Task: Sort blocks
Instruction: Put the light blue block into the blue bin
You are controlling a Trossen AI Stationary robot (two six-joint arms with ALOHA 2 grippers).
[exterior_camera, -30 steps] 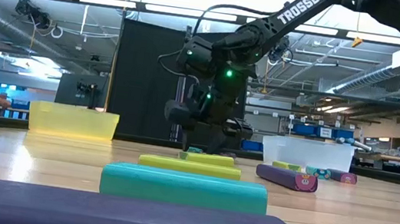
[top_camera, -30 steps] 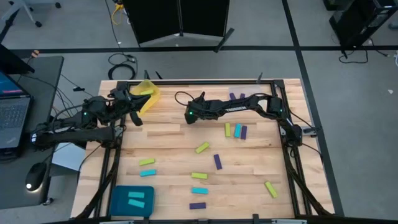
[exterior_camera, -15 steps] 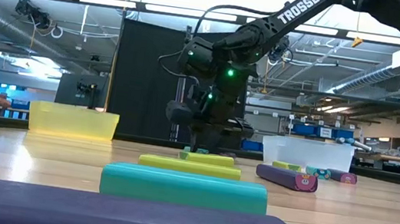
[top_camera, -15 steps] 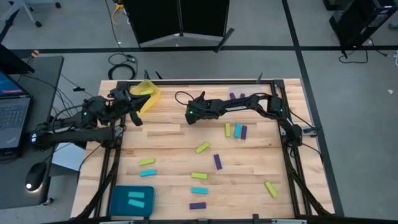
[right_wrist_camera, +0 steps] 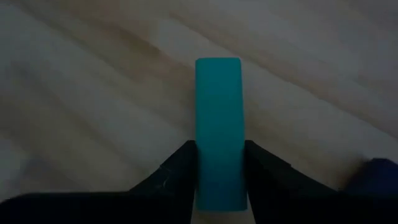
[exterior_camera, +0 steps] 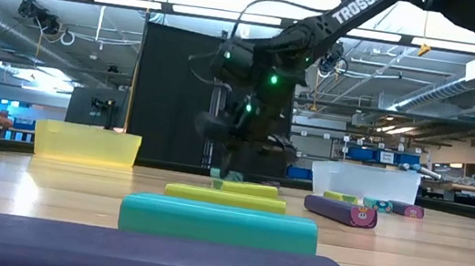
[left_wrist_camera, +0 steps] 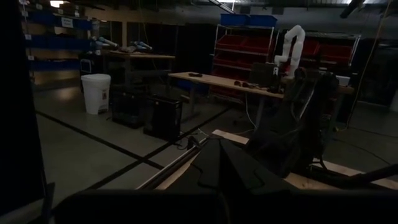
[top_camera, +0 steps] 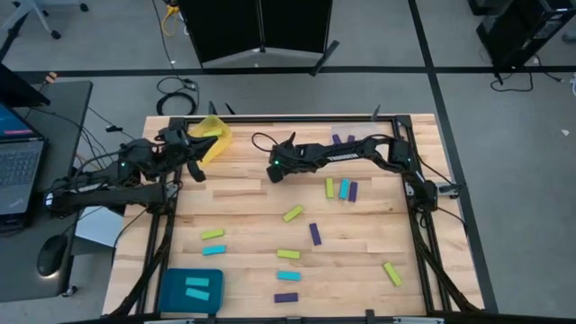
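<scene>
At the far left of the wooden desk (top_camera: 252, 193), the left end effector (top_camera: 195, 164) waits beside the yellow tray (top_camera: 212, 137) at the back left corner; its fingers are together. A yellow-green block (top_camera: 210, 132) lies in that tray. At the front left corner sits the teal tray (top_camera: 191, 290) with two cyan blocks (top_camera: 197, 288) in it. Loose on the desk nearby are a yellow-green block (top_camera: 212, 234) and a cyan block (top_camera: 212, 250) just in front of it. Toward the middle, the right arm reaches across the back of the desk, and the right end effector (top_camera: 273, 170) is clamped on a cyan block (right_wrist_camera: 218, 130); the right wrist view shows that block pinched between the two dark fingers (right_wrist_camera: 177, 171), its free end sticking out over bare wood. In front of it lie a tilted yellow-green block (top_camera: 292, 213), a dark purple block (top_camera: 315, 234), another yellow-green block (top_camera: 288, 255), a cyan block (top_camera: 289, 276) and a dark purple block (top_camera: 286, 297) near the front edge. Further right, three blocks stand side by side, yellow-green (top_camera: 329, 187), cyan (top_camera: 343, 189) and dark purple (top_camera: 353, 191). Two dark purple blocks (top_camera: 336, 139) lie near the back edge behind the arm, and a lone yellow-green block (top_camera: 391, 273) rests near the front right.
</scene>
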